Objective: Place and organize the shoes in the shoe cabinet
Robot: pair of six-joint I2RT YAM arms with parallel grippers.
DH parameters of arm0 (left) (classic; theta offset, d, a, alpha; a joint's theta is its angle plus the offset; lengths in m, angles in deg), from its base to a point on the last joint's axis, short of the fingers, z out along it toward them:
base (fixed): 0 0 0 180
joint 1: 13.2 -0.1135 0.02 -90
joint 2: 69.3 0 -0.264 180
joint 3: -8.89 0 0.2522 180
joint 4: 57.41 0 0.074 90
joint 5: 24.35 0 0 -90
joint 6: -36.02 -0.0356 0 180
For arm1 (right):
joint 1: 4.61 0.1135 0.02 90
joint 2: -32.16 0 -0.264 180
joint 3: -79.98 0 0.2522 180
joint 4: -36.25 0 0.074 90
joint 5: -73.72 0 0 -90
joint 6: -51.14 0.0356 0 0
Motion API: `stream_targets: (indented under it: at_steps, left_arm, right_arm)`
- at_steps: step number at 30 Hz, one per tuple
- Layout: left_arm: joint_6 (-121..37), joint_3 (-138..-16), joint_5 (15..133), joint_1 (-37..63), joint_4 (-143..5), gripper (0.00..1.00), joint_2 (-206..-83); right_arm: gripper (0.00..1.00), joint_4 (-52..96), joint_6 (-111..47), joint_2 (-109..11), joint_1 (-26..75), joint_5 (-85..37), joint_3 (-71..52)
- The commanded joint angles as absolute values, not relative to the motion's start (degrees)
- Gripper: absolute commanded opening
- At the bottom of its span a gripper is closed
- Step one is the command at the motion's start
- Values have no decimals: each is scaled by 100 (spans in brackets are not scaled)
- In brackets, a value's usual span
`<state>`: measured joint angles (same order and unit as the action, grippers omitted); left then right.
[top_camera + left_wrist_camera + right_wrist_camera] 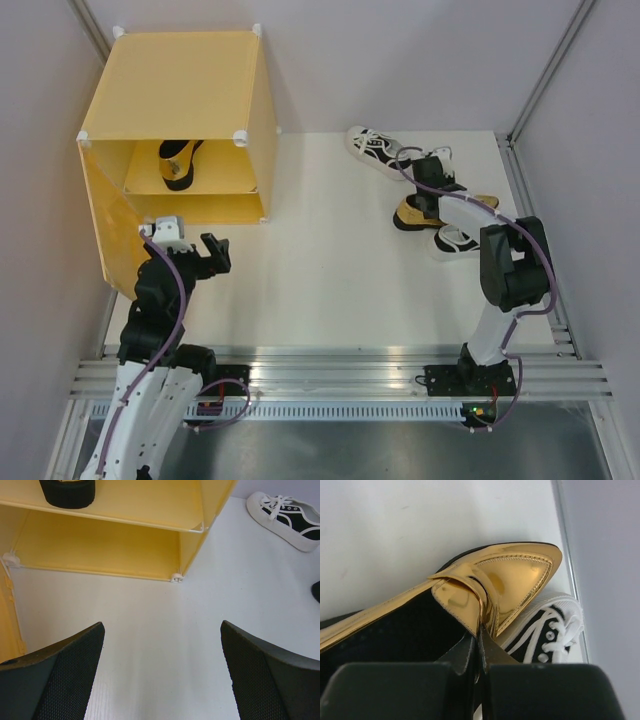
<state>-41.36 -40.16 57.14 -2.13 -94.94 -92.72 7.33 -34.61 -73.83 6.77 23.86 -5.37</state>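
Far left, the translucent yellow-orange plastic shoe cabinet [175,85] shelves one shiny gold loafer [178,162]; the left gripper [161,626] hangs spread open before it. At right, the right gripper [481,662] pinches the second gold loafer [512,580] by its thin edge, against a white laced sneaker [547,635]; so slight a grip may slip in the lift.

Black-and-white arms [150,300], purple cables [184,283]

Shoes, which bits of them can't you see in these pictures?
- Shelf loafer: top external, the cabinet roof covers its far end; left wrist, the top edge cuts it off.
- Right-side loafer: top external, the right arm covers its middle; right wrist, its heel runs off the left edge.
- Near sneaker: right wrist, that loafer hides all but its laced front; top external, the arm covers one end.
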Motion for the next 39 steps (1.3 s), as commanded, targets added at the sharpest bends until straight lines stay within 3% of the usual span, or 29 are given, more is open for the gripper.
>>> stream_targets:
  at_steps: [1, 11, 20, 23, 24, 30, 39]
  left_arm:
    - [-4317, -4038, 5669, -195, -9297, 100, -9347]
    - [-4326, -4038, 5634, -195, -9279, 100, -9426]
    - [-4300, -4038, 5598, -195, -9288, 100, -9576]
    - [-4221, -4047, 5677, -195, -9279, 100, -9584]
    - [-4186, -4047, 5721, -195, -9270, 100, -9584]
    - [-4089, -4388, 6169, -195, -9410, 100, -9944]
    - [-3457, -5532, 7593, 58, -10491, 100, -11095]
  right_arm:
    - [1, 1422, -4324, -6734, 1576, 2467, -348]
    - [1, 1950, -5740, -6452, 4088, 2336, 12]
    - [1, 2530, -6303, -6776, 5040, 1704, 294]
    - [8, 2530, -6111, -6847, 5094, 1519, 312]
    - [16, 2487, -6049, -6821, 5102, 1440, 294]
    - [42, 2249, -5460, -6576, 5111, 1061, 242]
    - [58, 1485, -4133, -5468, 5129, 1087, 338]
